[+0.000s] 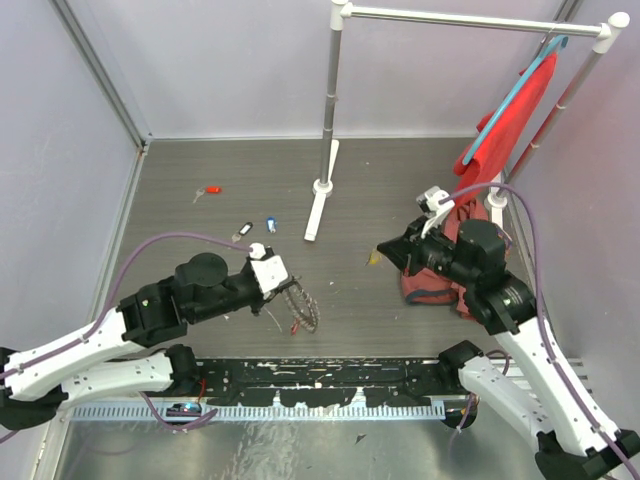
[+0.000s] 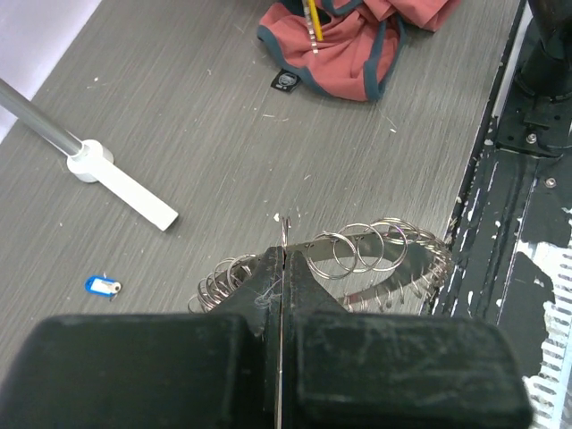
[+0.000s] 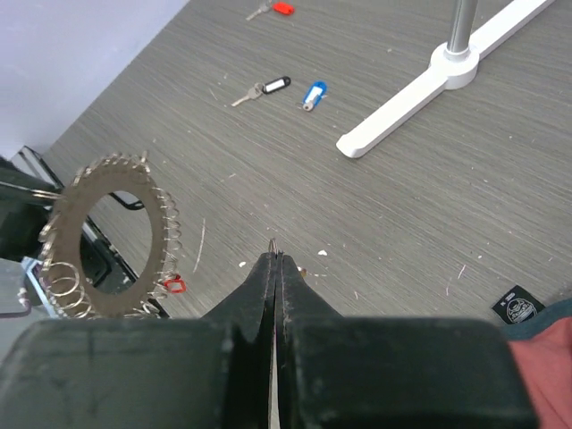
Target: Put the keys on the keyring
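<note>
The keyring (image 1: 302, 305) is a flat grey band fringed with small split rings. My left gripper (image 1: 278, 280) is shut on one of its thin rings and holds it off the table; it also shows in the left wrist view (image 2: 375, 255) and the right wrist view (image 3: 107, 237). A small red piece (image 3: 174, 286) hangs on it. My right gripper (image 1: 384, 254) is shut; a thin metal tip (image 3: 273, 243) sticks out of it and a yellow bit (image 1: 373, 258) shows at its tip, so it grips a key. A red key (image 1: 210, 190), a black key (image 1: 245, 230) and a blue key (image 1: 271, 225) lie on the table.
A white rack foot (image 1: 322, 200) and its pole stand mid-table. A red cloth (image 1: 510, 115) hangs at the right. A crumpled red garment (image 2: 349, 45) lies under the right arm, with a small black tag (image 3: 517, 304) beside it. A black rail (image 1: 330, 380) runs along the near edge.
</note>
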